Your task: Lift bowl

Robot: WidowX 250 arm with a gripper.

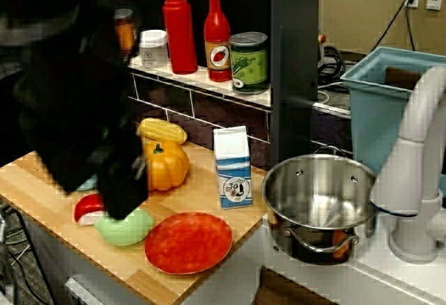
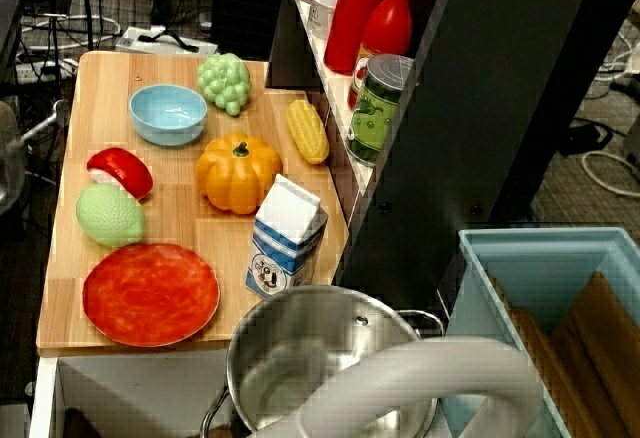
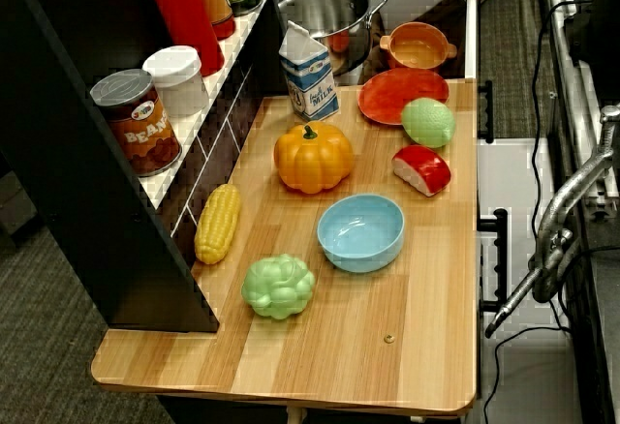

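From the front, the small light blue plastic bowl [image 1: 89,183] is mostly hidden behind a dark blurred mass; fingers cannot be made out. From above, the bowl [image 2: 168,113] is seen upright on the wooden desk [image 2: 110,78], near the orange pumpkin [image 2: 238,171]. From the far end, the bowl [image 3: 360,232] is shown untouched.

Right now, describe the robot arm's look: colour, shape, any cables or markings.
The arm shows clearly only in the low view from the counter's front. There it is a bulky, boxy black mass, blurred and close to the camera, ending below in a squarish black block. No markings, cables or separate fingers can be made out.
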